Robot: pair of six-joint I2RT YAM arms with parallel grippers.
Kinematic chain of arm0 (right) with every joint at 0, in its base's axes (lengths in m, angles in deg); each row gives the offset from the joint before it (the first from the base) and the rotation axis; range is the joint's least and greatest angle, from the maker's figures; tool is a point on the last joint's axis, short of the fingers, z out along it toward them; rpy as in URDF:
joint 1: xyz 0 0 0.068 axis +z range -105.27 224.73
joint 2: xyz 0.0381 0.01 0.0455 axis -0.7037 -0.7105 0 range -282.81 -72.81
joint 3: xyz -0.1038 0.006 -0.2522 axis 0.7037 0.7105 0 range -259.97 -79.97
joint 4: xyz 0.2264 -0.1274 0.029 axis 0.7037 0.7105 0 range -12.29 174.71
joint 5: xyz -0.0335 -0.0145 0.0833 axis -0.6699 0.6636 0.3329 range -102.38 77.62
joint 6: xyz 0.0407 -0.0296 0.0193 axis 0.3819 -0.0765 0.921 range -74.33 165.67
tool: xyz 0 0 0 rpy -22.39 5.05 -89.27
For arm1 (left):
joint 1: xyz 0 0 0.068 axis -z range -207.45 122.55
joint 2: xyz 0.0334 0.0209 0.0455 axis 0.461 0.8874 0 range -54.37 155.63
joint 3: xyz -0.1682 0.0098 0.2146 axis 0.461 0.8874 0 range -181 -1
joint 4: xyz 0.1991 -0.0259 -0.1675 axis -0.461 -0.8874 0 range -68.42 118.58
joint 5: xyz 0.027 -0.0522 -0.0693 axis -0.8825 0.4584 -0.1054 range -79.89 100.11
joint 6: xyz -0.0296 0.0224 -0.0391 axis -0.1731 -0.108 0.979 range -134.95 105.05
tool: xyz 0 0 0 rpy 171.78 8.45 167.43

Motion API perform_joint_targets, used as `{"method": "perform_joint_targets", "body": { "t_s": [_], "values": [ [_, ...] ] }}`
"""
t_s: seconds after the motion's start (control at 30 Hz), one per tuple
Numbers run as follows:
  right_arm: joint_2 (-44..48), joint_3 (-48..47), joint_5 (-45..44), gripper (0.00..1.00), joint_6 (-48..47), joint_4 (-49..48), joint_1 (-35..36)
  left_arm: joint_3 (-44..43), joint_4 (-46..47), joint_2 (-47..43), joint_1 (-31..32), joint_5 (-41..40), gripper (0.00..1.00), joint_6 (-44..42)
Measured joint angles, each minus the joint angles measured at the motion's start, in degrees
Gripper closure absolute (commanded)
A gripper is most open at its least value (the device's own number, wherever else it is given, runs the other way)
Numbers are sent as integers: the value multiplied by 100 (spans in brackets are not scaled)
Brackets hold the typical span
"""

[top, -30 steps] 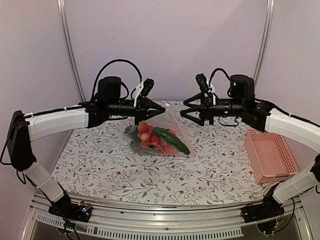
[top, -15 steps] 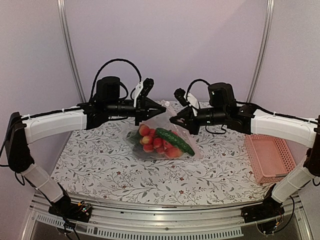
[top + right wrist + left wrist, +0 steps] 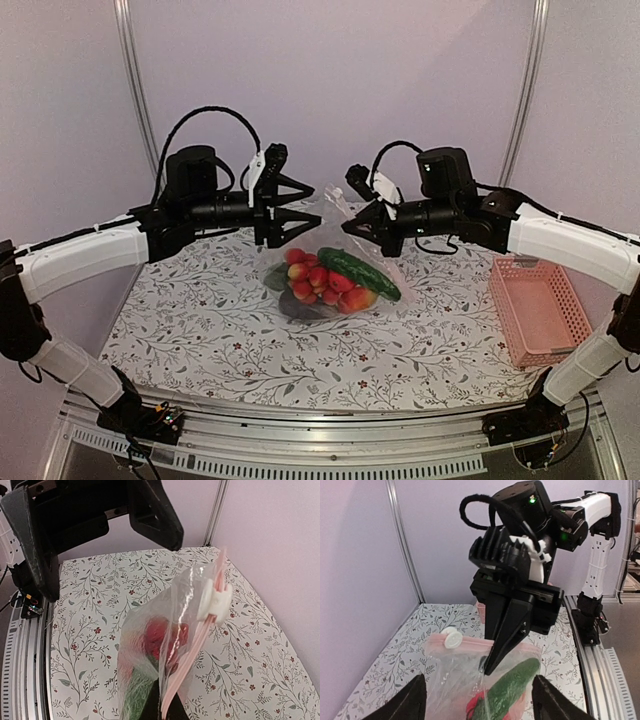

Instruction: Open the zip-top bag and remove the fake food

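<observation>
- While the zip-top bag point(image 3: 335, 250) hangs zipped, well left of the pink basket point(image 3: 540, 315), the fake food point(image 3: 325, 282) sits heaped inside.
- On the basket's side, the right gripper point(image 3: 352, 228) pinches the bag's top strip, jaws tight.
- The left gripper point(image 3: 315, 205), beyond the bag, gapes wide, holding nothing.
- Opening is the step; next, likely, left fingers must take the white slider point(image 3: 451, 640).
</observation>
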Motion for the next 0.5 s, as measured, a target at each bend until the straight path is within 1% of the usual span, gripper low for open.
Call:
{"method": "perform_joint_targets", "body": {
  "t_s": [0.13,0.27,0.3,0.37,0.4,0.5],
  "values": [
    [31,-96,55,100,-225,199,2,-26,-138,46,0,-238,20,101],
    [42,-101,164,100,-376,319,9,-232,-262,229,-2,-315,20,142],
    [44,-101,173,100,-398,339,13,-278,-280,271,0,-302,22,144],
    [61,-101,173,100,-442,380,33,-380,-332,358,0,-221,29,177],
    [72,-101,173,100,-463,400,44,-426,-343,402,-2,-153,35,197],
    [105,-103,170,100,-527,455,79,-658,-470,590,-2,94,65,179]
  ]
}}
